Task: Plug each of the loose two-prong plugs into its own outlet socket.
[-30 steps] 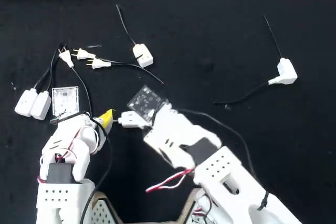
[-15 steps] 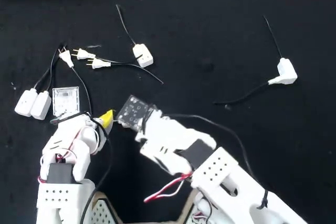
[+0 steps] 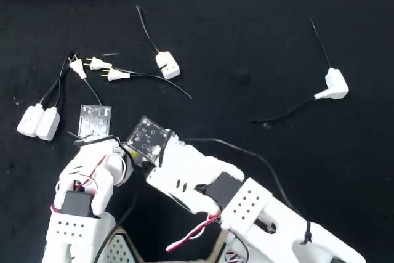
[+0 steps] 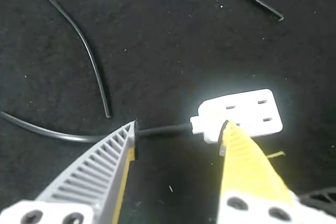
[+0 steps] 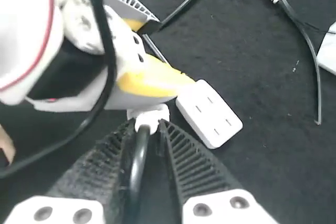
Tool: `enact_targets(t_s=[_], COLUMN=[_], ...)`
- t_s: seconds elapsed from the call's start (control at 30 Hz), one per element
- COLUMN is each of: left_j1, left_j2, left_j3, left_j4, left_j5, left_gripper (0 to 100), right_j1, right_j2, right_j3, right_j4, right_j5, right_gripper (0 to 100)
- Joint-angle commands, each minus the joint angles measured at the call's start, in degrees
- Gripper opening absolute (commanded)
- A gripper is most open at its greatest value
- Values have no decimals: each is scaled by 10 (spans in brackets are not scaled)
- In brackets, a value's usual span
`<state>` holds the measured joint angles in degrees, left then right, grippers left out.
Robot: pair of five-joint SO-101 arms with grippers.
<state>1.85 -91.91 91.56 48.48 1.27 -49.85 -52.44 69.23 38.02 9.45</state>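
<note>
1. Right gripper: the black jaws stand narrow, clamped on a white plug. The black cord runs back from that plug between the two fingers.
2. Left gripper: the jaws stand wide and hold nothing. The grey finger sits just beside the outlet block's cord. The yellow finger lies against or just over the neck end of the outlet block; actual contact cannot be confirmed.
3. Outlet block: it lies flat on the black table with its socket slots facing up, between the two grippers' tips.
4. Arms, high view: both wrists converge in the lower left of the frame, the left arm rising from the bottom left corner and the right arm reaching in from the lower right.
5. Two-prong plugs: three lie loose and close together in the upper left of the high view, each on a black lead, well apart from both grippers.
6. Other items, high view: a white cube adapter lies just right of the plugs. A pair of white blocks lies at the left edge. An angled white plug lies at the far right.
</note>
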Motion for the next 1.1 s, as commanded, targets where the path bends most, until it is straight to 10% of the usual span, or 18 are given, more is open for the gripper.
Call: enact_targets(t_s=[0.0, 0.63, 1.07], left_j1=[13, 11, 11], left_j2=[-3, -4, -4], left_j3=[-7, -7, -7], left_j4=[-8, -8, -8], left_j5=[-7, -9, -9], left_gripper=[266, 266, 266], right_j1=[33, 154, 90], right_j2=[-19, -17, -15], right_j3=[-10, 47, 2], right_j4=[-28, 41, 168], right_j5=[-9, 67, 169], right_gripper=[10, 11, 183])
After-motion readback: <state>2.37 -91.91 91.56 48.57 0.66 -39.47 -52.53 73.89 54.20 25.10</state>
